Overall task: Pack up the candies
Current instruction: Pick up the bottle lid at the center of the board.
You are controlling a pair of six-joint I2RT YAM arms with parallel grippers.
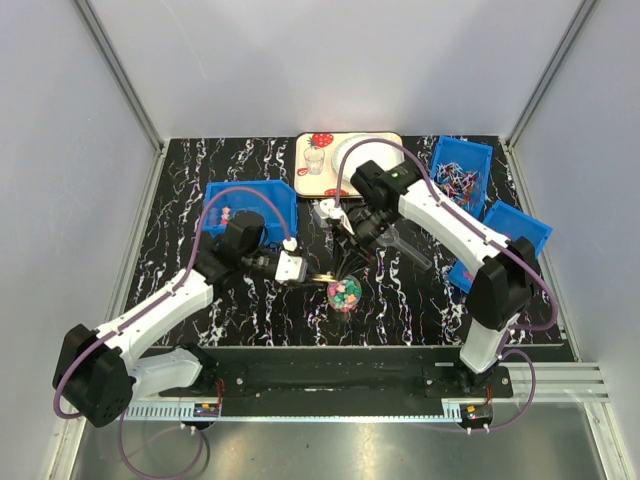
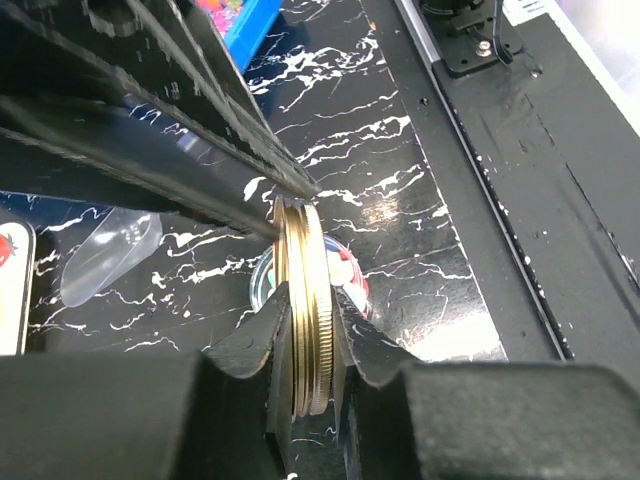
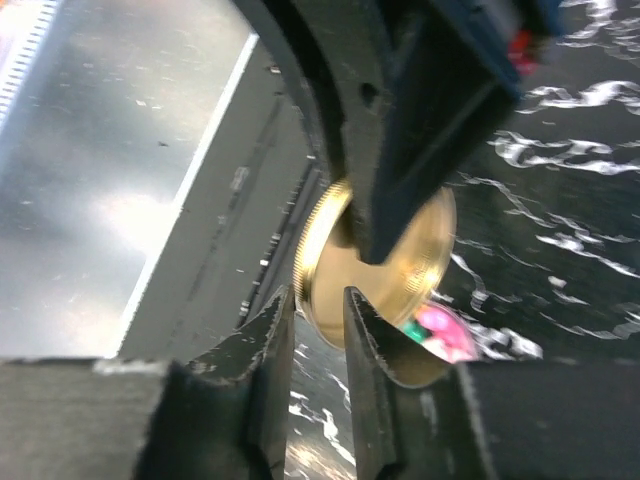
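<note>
A clear jar (image 1: 345,293) holding bright candies (image 1: 346,291) stands at the middle of the black marbled table. Just above it, a gold lid (image 1: 322,276) hangs on edge between the two grippers. My left gripper (image 2: 305,335) is shut on the lid (image 2: 305,290), one finger on each face. My right gripper (image 3: 318,300) is narrowly open, its tips astride the lid's (image 3: 410,250) rim. The jar's candies (image 3: 440,330) show under the lid. More candies (image 1: 226,213) lie in a blue bin (image 1: 262,195) at the left.
A strawberry-patterned tray (image 1: 385,145) sits at the back centre. Two blue bins (image 1: 462,165) (image 1: 520,232) stand at the right, the farther one with thin stick sweets. A clear scoop (image 2: 105,255) lies on the table near the jar.
</note>
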